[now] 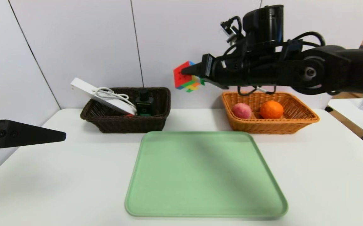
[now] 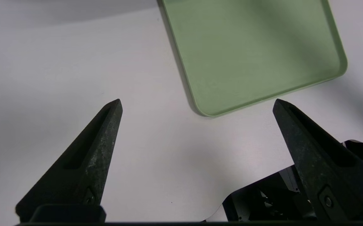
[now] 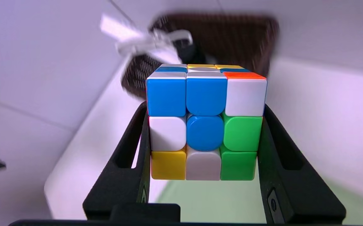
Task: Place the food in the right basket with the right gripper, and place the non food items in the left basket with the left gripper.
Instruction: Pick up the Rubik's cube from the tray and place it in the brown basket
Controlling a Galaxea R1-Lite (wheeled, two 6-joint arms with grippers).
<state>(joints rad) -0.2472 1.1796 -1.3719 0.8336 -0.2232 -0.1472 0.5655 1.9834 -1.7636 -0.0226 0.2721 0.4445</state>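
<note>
Green plastic fills the middle of the white table (image 1: 326, 175): a flat tray (image 1: 205, 175) with a raised rim and nothing lying on it. Behind it, against the pale wall, stand two woven baskets, well apart. The dark brown basket (image 1: 128, 121) sits far left and holds a white power strip (image 1: 104, 99) leaning tilted over its left rim, its white cable (image 1: 111, 93) coiled on top, and a small dark bottle-like item (image 1: 144, 104) with a green label, upright beside the strip. The orange basket (image 1: 269, 121) sits far right and holds a pinkish peach (image 1: 241, 110) and an orange (image 1: 271, 109), side by side, just apart. At the far right edge a second white surface carries small items too blurred to name.

Nothing lies on the table between the tray and the two baskets.

The right tool (image 1: 190, 72) is raised high above the table, its arm reaching in from the right, above the orange basket, with the tips over the gap between the baskets. It pinches a multicoloured puzzle cube (image 1: 186, 77); in the right wrist view the cube (image 3: 205, 122) sits squarely between the two black fingers (image 3: 131, 163), which press on its opposite sides, with the brown basket blurred beyond it. The cube touches nothing else and hangs clear of the table.

The left tool (image 2: 197, 103) hovers high at the left edge of the table, near the tray's near left corner, its two fingers spread wide and holding nothing, with bare table between them.
</note>
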